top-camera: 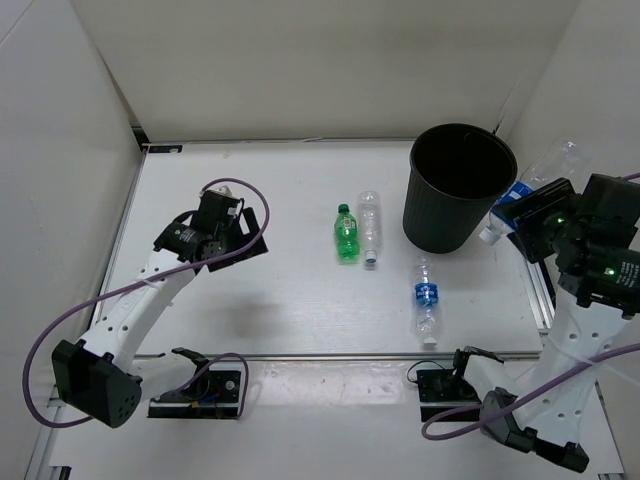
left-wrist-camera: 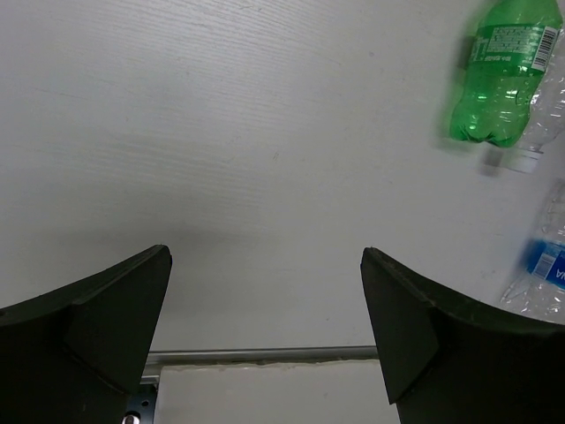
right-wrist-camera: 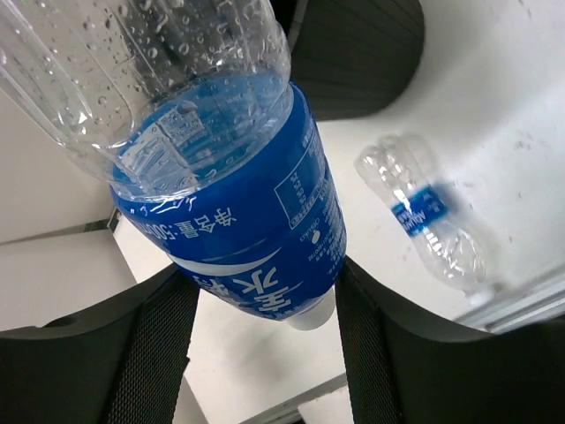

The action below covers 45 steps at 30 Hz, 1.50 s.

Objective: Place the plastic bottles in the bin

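Table (top-camera: 250,300): bin (top-camera: 440,225) stood upright at far right.

Two bottles laid side by side, touching, left of the bin, about mid-table. Both are set lengthwise front to back. Left bottle (top-camera: 347,234) is capped toward the far edge, right bottle (top-camera: 371,227) toward the near edge.

Third bottle (top-camera: 427,300) laid in front of the bin, close to the near edge, lengthwise front to back.

Fourth bottle (top-camera: 515,192) is held off the table just right of the bin, tilted, cap lowest, clamped between the fingers of the right gripper (top-camera: 525,215).

Left gripper (top-camera: 235,225) is placed over the table's left part, well apart from all bottles, fingers spread, nothing between them.
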Tool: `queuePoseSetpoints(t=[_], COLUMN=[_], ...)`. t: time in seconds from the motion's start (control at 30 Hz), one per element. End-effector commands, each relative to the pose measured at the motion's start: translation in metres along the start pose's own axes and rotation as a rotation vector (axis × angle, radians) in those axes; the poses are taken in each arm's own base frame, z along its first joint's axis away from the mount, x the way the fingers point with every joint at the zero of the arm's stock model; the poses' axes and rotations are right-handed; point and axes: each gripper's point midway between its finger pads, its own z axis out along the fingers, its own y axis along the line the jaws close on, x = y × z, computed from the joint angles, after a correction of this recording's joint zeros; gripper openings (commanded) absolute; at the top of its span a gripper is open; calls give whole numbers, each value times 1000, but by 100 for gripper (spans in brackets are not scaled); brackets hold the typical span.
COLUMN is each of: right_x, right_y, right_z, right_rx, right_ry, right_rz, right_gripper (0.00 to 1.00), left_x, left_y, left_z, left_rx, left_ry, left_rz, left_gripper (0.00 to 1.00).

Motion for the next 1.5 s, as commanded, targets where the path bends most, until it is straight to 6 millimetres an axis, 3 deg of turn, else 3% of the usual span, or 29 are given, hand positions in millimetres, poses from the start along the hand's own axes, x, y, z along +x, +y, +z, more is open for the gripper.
queuePoseSetpoints(t=[0.0, 0.07, 0.1, 0.2, 0.27, 0.3, 0.37, 0.4, 0.53, 0.6, 0.63, 0.67, 0.73, 0.97, 1.03, 1.13, 1.17, 1.23, 1.27, 1.47], right_x=[-3, -26, -46, -77, -87, -93, -94, -94, -70, -53, -52, -51, -53, -69, -48, -5, 24, 51, 76, 133], right_y=[5, 14, 26, 40, 58, 65, 80, 80, 79, 71, 68, 67, 63, 60, 50, 37, 9, -15, -43, -108], right_z=[10, 20, 31, 60, 66, 81, 86, 98, 118, 132, 130, 126, 124, 65, 60, 31, 52, 51, 65, 88], right_rx=[8, 1, -19, 13, -4, -4, -7, 14, 53, 86, 87, 90, 104, 90, 83, -37, 7, -2, 49, 152], right_ry=[58, -11, -57, -113, -143, -142, -164, -153, -99, -59, -58, -66, -80, -189, -119, -59, 39, 92, 175, 331], right_rz=[-60, -99, -117, -153, -195, -216, -260, -268, -305, -328, -329, -348, -360, -385, -400, -431, -451, -442, -461, -525], right_gripper=[30, 30, 30, 30, 30, 30, 30, 30, 33, 46, 57, 80, 99, 100, 100, 100, 100, 100, 100, 100], left_x=[-1, 0, 1, 1, 3, 4, 1, 2, 0, 1, -2, -2, -2, -1, 0, -1, -1, 0, 0, 4], left_y=[-4, -6, -7, -7, -8, -9, -10, -9, -6, -3, -5, -5, -5, -5, -4, -5, -6, -5, -5, -5], left_z=[1, 0, 0, 0, 2, 2, 0, 0, 0, 0, -2, -2, -2, 1, 4, 7, 7, 9, 9, 15], left_rx=[24, 32, 39, 39, 40, 47, 54, 49, 32, 19, 24, 24, 24, 18, 11, 11, 11, 5, 5, 1], left_ry=[-5, 1, 7, 7, 20, 25, 17, 24, 11, 12, 5, 5, 5, 13, 22, 22, 22, 29, 29, 49], left_rz=[-9, -18, -18, -18, -17, -8, 1, 2, 1, 2, 1, 1, 1, 2, 3, 3, -6, -5, -5, -3], left_gripper=[100, 100, 100, 100, 100, 100, 100, 100, 100, 100, 100, 100, 100, 100, 100, 100, 100, 100, 100, 100])
